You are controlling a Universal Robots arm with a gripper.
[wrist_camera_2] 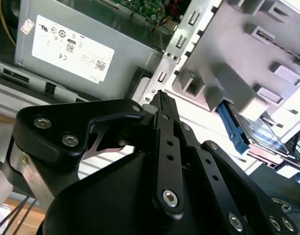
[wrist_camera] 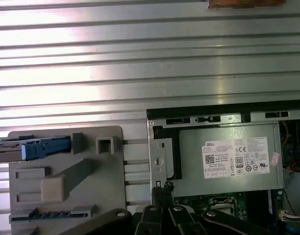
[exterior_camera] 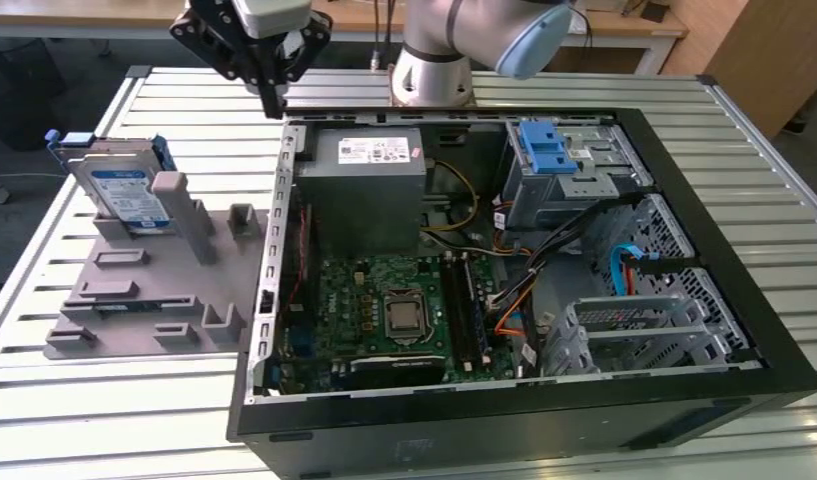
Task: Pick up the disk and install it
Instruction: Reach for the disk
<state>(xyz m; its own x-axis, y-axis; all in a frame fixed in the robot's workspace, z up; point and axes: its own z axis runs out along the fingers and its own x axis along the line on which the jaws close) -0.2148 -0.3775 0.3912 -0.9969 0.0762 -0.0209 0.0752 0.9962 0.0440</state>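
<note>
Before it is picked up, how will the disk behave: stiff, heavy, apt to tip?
The disk looks rigid, a metal body in a blue frame. Probably dense for its size. Standing on edge in the grey holder, it might tip if nudged.

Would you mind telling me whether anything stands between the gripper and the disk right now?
Nothing visible does. The gripper hangs near the case's far corner, and only table slats lie between it and the disk, upright in its grey fixture.

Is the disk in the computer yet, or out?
Out. The disk stands on edge in the grey holder beside the open computer case.
</note>
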